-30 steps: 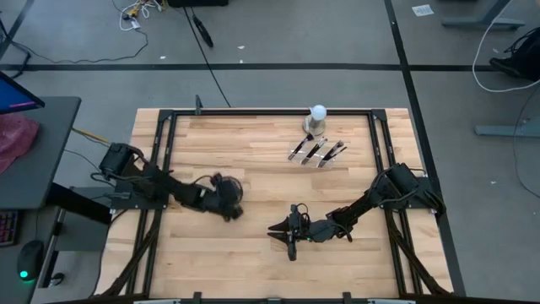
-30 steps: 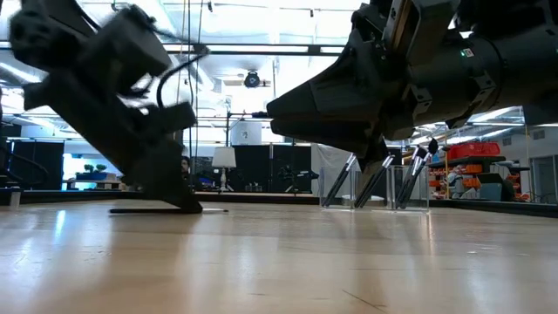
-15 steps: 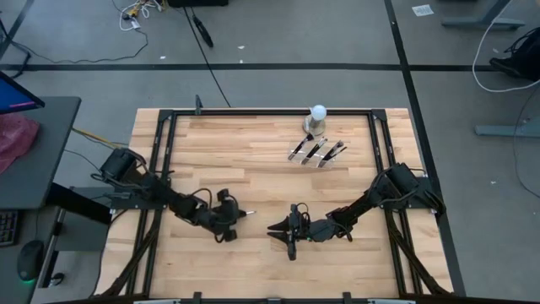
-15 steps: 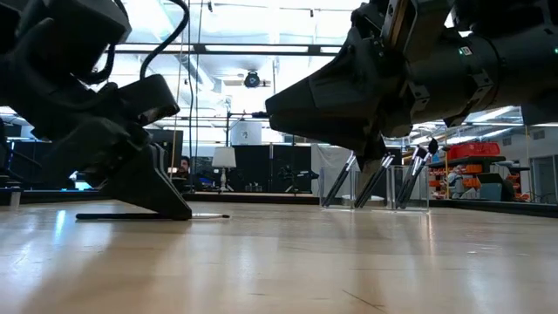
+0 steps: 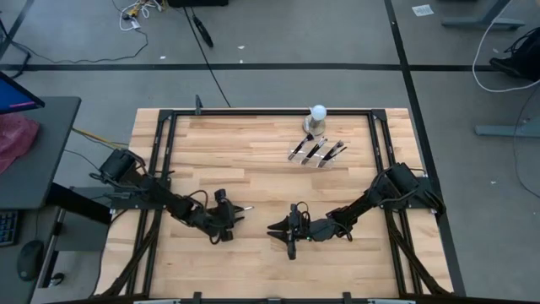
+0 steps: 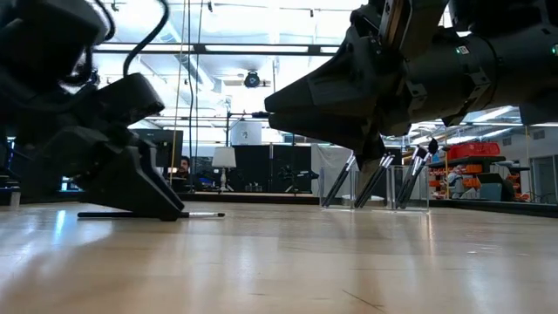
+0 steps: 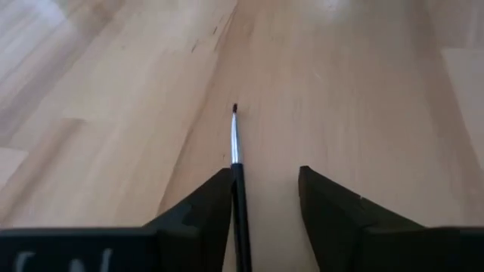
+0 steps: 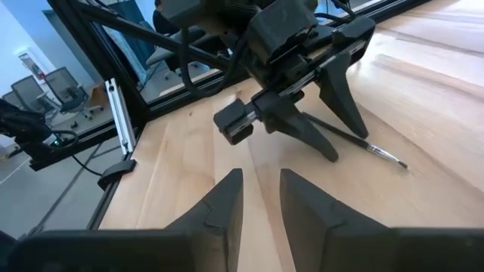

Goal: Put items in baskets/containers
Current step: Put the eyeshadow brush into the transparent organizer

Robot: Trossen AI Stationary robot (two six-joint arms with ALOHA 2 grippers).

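The left gripper (image 5: 228,218) was seen low on the wooden table (image 5: 253,160), fingers parted, a thin silver-ferruled makeup brush (image 7: 236,162) lying flat against one finger. Nearby, the right gripper (image 5: 287,232) was held partly open, empty. Farther back, more brushes (image 5: 315,152) were leaned in the clear tray (image 6: 375,187), beside a white ball (image 5: 318,112).

— What's around the bench (image 5: 253,152)?
— Grey floor (image 5: 278,42) with dark tape lines and loose cables (image 5: 139,13). A desk (image 5: 34,152) stands off its left edge.
— And beyond the far edge?
— Bright ceiling lights (image 6: 261,17), a lamp (image 6: 225,159), office chairs (image 8: 57,83).
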